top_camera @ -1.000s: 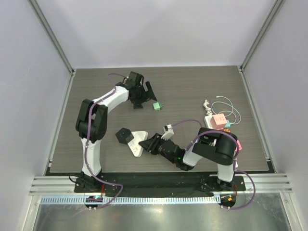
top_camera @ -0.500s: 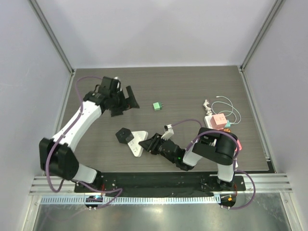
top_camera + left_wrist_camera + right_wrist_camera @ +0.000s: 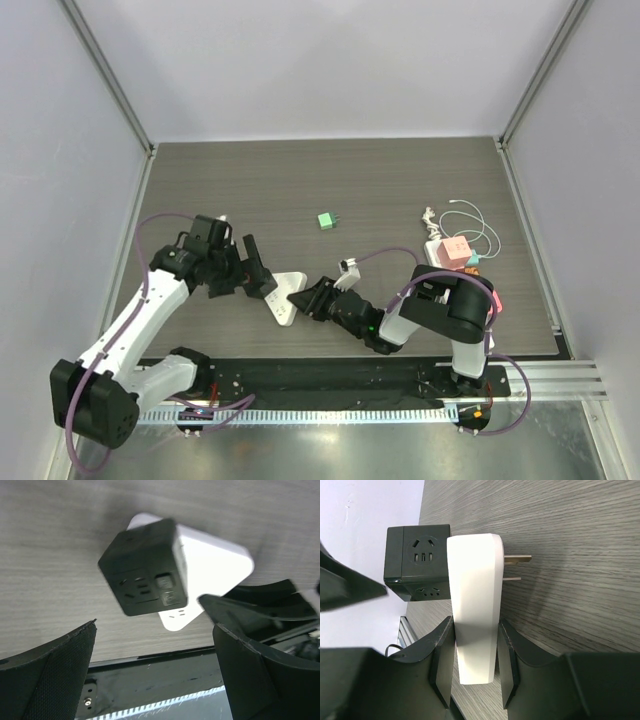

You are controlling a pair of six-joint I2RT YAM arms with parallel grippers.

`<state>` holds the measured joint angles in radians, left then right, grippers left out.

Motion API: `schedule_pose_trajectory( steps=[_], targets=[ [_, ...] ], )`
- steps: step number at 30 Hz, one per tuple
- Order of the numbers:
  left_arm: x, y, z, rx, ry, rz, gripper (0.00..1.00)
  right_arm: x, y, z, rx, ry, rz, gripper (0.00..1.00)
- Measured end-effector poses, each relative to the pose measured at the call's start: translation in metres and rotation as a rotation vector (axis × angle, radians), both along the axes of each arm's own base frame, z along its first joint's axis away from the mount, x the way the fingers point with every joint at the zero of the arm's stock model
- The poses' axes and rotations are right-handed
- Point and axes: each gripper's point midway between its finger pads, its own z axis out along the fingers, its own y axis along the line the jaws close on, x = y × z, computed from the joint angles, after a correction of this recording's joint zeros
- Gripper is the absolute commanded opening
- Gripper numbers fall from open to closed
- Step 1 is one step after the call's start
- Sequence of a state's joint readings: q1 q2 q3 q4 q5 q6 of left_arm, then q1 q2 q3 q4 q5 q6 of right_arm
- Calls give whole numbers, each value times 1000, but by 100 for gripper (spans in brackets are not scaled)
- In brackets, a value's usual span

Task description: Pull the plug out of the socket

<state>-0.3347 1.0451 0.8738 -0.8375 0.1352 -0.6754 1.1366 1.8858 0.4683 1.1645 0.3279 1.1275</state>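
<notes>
Currently right gripper (image 3: 475, 652) is clamping the white triangular plastic socket block (image 3: 472, 580). Left gripper (image 3: 152, 624) is hovering wide open by the black cube-shaped plug (image 3: 145, 572), seemingly not touching.

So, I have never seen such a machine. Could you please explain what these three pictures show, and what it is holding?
These are two robot arms bolted at the near edge of a table, each ending in a two-finger gripper. The wide picture looks down from above; the other two come from a camera on each wrist. The right gripper is shut on a white adapter, which has a black cube with sockets on one face and metal prongs on the other. The left gripper is open, close to the cube, holding nothing. A green plug and a pink-and-white block lie farther away.
</notes>
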Motion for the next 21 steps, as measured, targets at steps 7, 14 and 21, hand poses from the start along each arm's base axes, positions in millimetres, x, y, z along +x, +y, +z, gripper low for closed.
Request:
schedule_pose_trajectory(
  steps=[7,14,21],
  targets=[
    [-12,10,-17,25,46,72,100,0,1,0,-2,1,0,1],
    [-12,11,-26,13,65,136,100,0,1,0,-2,1,0,1],
    [2,3,-26,-50,22,190,99,0,1,0,-2,1,0,1]
  ],
)
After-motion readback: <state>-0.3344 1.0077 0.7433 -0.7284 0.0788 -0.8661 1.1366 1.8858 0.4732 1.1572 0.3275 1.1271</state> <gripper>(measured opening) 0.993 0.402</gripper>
